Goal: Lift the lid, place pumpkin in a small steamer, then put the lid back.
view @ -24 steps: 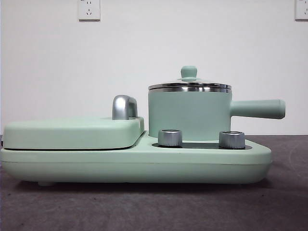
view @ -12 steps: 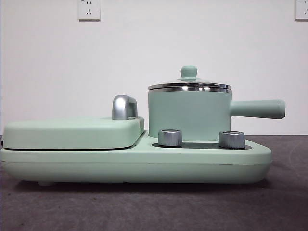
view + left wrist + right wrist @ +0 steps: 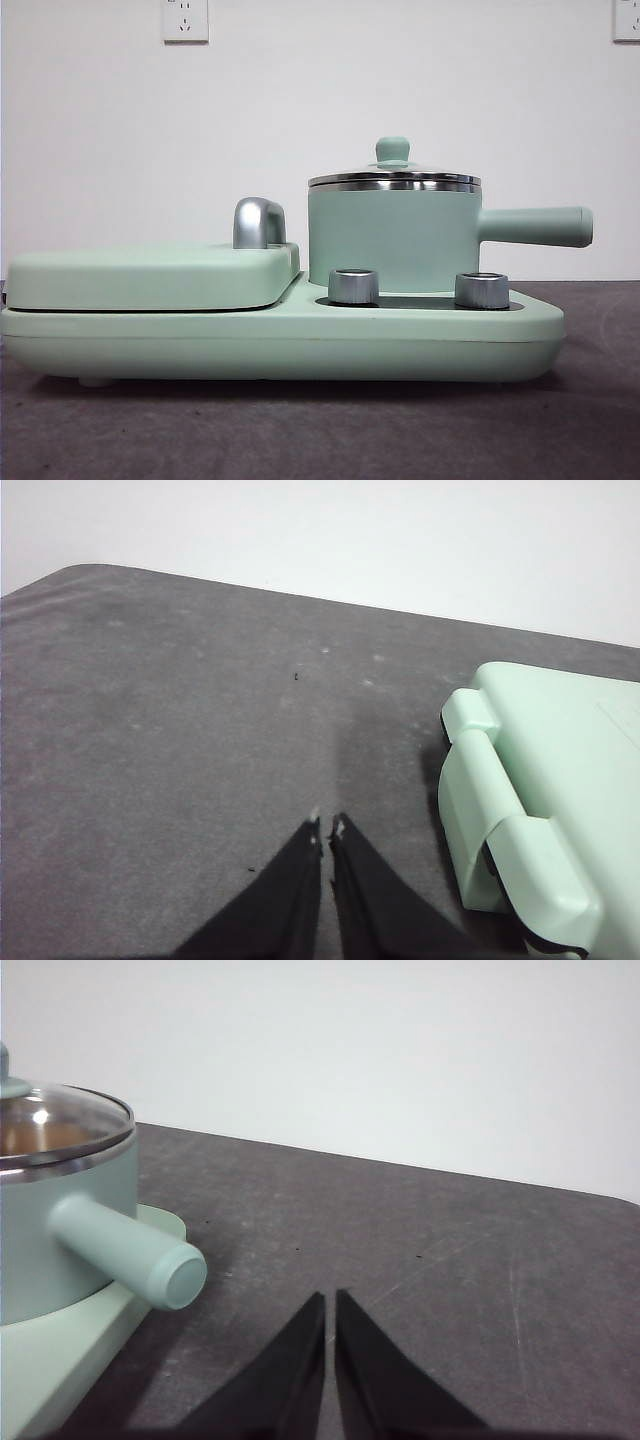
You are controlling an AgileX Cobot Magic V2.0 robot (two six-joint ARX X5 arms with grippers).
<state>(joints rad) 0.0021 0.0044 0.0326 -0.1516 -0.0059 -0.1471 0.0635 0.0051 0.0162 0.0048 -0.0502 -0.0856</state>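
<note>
Both grippers closed and empty, the lid on the small steamer.

Our left gripper [image 3: 326, 825] hangs over bare grey counter [image 3: 180, 730], its jaws pressed together on nothing, beside the appliance base [image 3: 540, 780]. Our right gripper [image 3: 330, 1300] is likewise closed and empty, near the end of the small steamer [image 3: 395, 235]'s side handle. The lid [image 3: 394, 172] sits on the steamer, which stands on the base. We see no pumpkin.

Wide mint-green appliance base [image 3: 280, 345] on grey table [image 3: 300, 430], flat griddle cover [image 3: 150, 275], two silver knobs [image 3: 353, 286], wall socket [image 3: 185, 20]
</note>
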